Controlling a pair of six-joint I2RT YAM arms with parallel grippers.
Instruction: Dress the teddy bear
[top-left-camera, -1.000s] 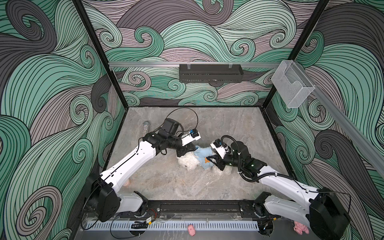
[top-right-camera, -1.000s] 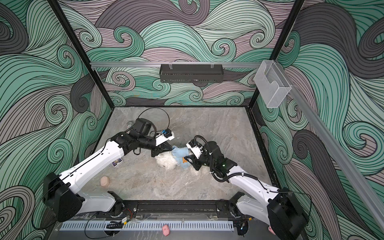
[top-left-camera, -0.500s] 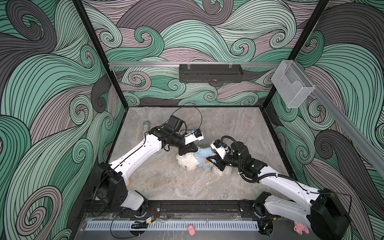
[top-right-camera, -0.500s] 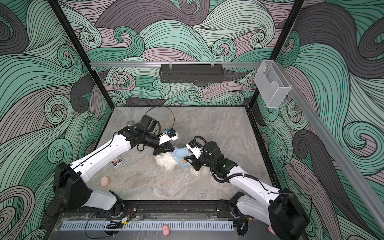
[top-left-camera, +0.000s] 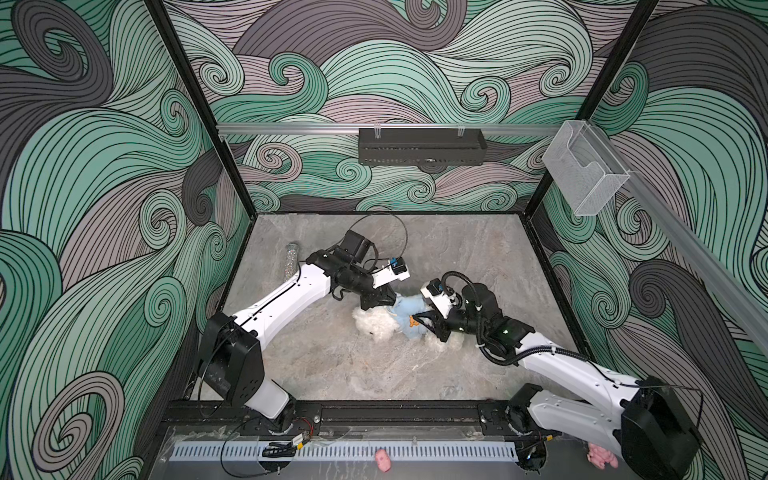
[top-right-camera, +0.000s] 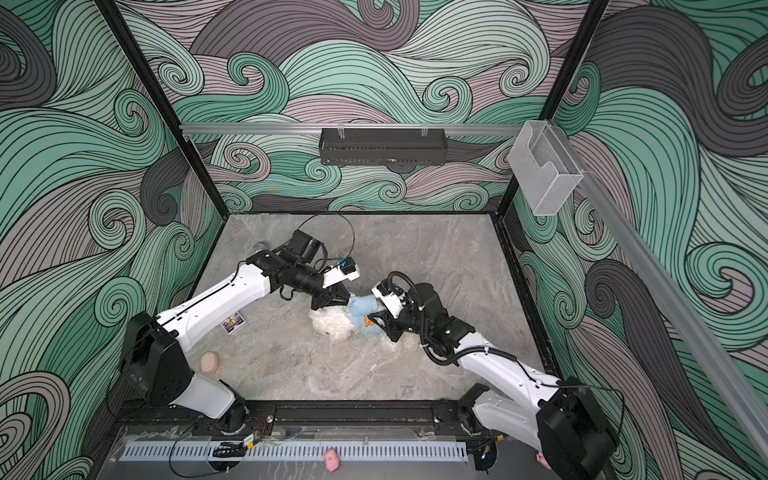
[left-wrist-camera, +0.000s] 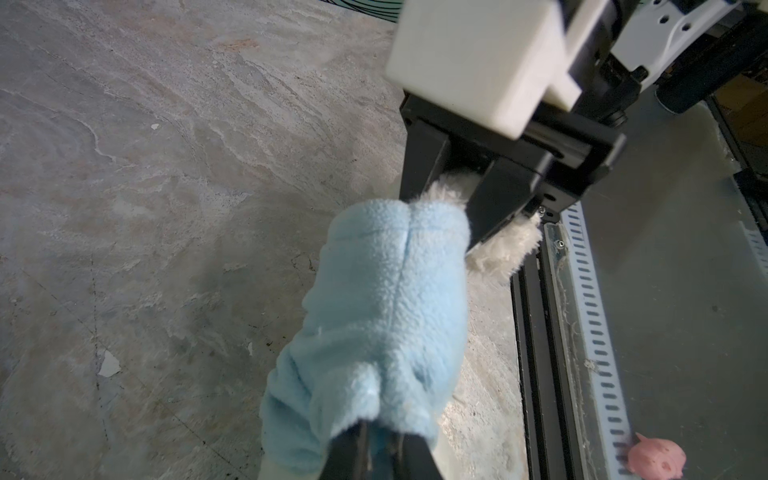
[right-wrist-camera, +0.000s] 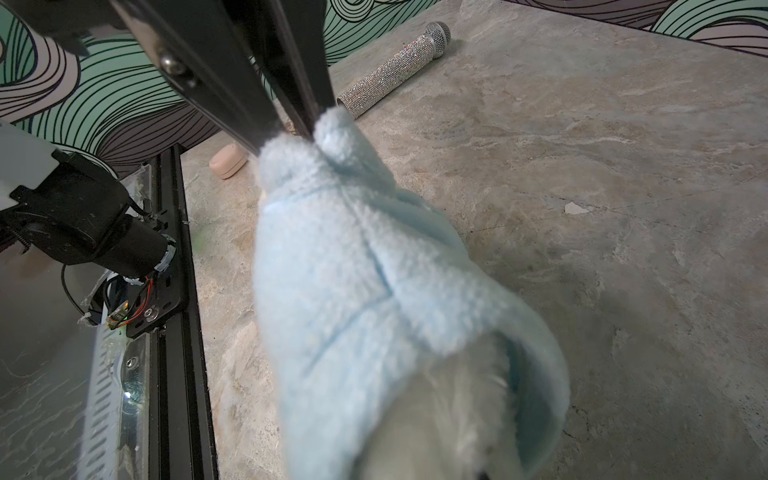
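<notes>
Top view | teddy bear (top-left-camera: 374, 327) between left end effector (top-left-camera: 381, 302), right end effector (top-left-camera: 419, 322)

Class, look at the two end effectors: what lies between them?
The teddy bear in its light blue garment lies between the left end effector and right end effector, shown in both top views.

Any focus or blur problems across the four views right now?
Left wrist view: blue fleece garment sharp, the left tool pinching it blurred, close to the lens. Right wrist view: teddy bear fur soft, too near the lens; glitter microphone crisp. Both top views: sharp, evenly lit.
</notes>
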